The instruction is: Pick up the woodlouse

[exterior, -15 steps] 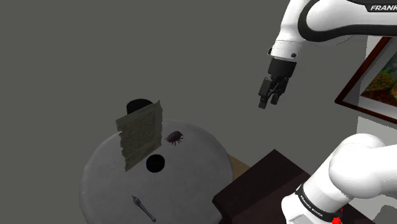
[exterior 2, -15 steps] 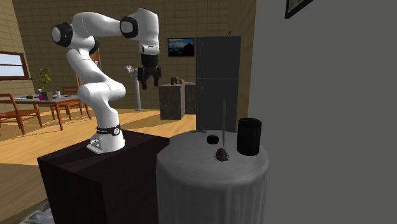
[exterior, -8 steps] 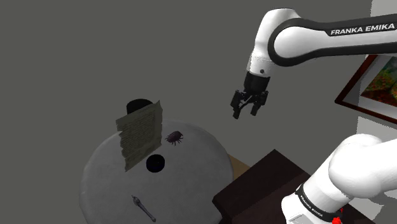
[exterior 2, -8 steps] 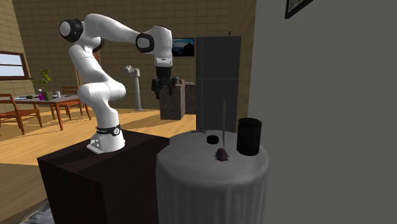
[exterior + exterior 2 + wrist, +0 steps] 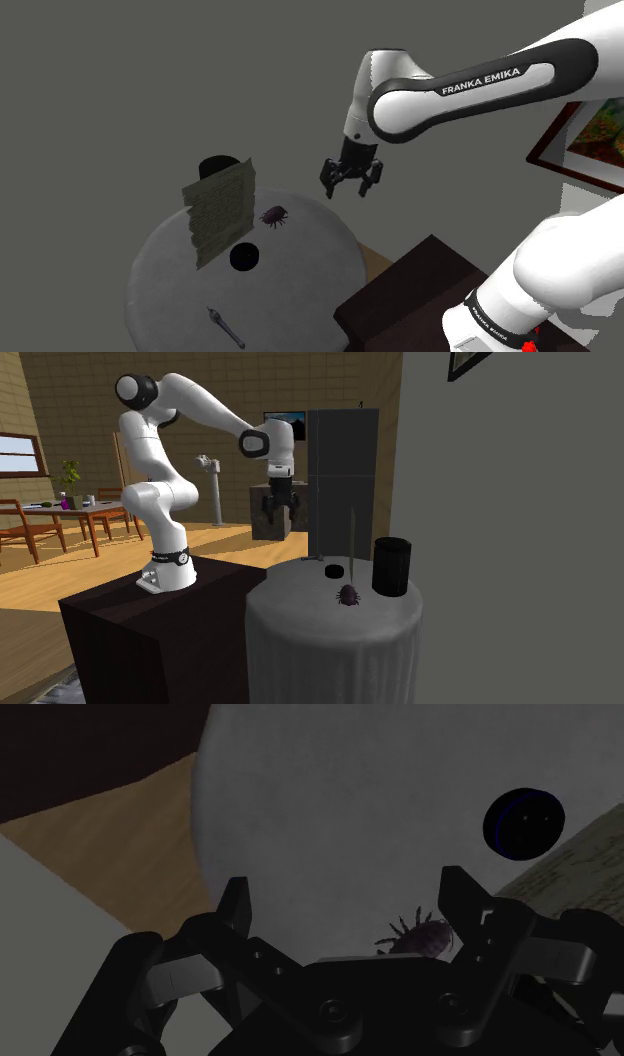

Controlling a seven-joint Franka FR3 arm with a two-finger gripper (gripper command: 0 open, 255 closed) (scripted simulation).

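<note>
Approach: all-black two-finger gripper (image 5: pixel 350 181), fingers (image 5: pixel 237 904) apart, hovers above round grey-clothed table (image 5: pixel 170 270); small dark purplish woodlouse (image 5: pixel 275 216) at gripper's 8 o'clock (shoulder view). Centre over it, descend vert., straddle body.

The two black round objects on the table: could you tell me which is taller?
The black cylinder at the second exterior view's right; it stands tall, whereas the black disc is low and flat.
</note>
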